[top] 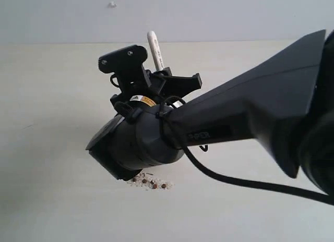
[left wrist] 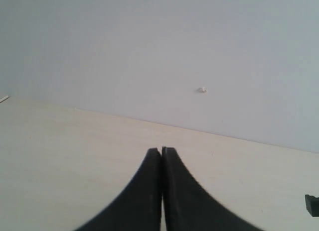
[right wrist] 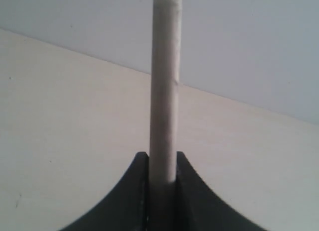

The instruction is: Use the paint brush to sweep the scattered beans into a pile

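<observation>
Now my right gripper (right wrist: 163, 160) pinches the one paint brush (right wrist: 164, 81); my left gripper (left wrist: 161, 151) sits pressed together; I count roughly four beans (top: 153, 183) showing.

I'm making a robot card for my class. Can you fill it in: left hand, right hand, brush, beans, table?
Left gripper: shut, holding nothing
Right gripper: shut on the brush handle
Brush: handle sticks out past the gripper; bristles hidden behind the arm
Beans: small reddish-brown cluster on the table, mixed with pale crumbs, right by the arm's wrist
Table: pale, wooden-looking
</observation>
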Robot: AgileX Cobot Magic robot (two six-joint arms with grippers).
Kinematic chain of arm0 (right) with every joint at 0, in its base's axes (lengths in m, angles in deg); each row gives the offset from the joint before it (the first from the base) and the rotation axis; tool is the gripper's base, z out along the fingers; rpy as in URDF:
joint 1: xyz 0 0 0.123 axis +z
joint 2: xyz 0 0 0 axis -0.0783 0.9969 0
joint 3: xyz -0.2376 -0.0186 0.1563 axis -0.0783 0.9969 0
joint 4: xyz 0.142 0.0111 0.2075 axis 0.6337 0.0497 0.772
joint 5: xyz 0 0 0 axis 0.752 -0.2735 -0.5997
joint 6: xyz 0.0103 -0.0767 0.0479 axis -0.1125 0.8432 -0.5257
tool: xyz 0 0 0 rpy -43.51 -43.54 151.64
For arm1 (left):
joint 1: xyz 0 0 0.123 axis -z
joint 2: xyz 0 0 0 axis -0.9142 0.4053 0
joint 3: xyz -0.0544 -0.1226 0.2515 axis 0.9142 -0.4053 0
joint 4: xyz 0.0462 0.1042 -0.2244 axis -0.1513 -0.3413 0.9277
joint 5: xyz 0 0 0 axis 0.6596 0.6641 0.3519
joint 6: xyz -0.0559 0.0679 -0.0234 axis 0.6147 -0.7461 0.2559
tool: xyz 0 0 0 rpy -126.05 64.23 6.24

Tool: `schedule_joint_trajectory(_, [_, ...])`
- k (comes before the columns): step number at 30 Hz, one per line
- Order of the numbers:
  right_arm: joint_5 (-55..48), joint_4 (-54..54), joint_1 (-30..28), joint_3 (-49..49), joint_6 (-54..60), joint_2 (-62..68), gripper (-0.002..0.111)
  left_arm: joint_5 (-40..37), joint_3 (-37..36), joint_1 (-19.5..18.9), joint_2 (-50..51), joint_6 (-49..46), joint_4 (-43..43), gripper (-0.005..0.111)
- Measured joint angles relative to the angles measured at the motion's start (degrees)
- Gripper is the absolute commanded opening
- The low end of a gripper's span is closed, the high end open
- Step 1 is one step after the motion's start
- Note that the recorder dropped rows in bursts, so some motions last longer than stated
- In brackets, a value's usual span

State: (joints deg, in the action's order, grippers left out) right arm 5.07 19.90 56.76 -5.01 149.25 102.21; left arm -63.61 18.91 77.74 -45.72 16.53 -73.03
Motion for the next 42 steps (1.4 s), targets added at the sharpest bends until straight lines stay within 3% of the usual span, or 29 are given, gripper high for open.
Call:
schedule_joint_trajectory(23, [-5.4, -4.8, 3.0, 0.0, -6.6, 1.9, 0.0, 0.0, 0.0, 0.0, 0.0, 0.0, 0.0, 0.0])
schedule_joint_trajectory(32, [-3.8, -5.6, 4.4, 0.0, -6.8, -3.1, 0.0, 0.0, 0.0, 0.0, 0.0, 0.0, 0.0, 0.0])
schedule_joint_trajectory(38, [-0.5, -3.8, 5.3, 1.0, 9.9, -10.6, 0.0, 0.0, 0.0, 0.0, 0.0, 0.0, 0.0, 0.0])
schedule_joint_trajectory(42, [-5.9, -11.3, 5.3, 10.6, 11.8, -18.3, 0.0, 0.0, 0.0, 0.0, 0.0, 0.0, 0.0, 0.0])
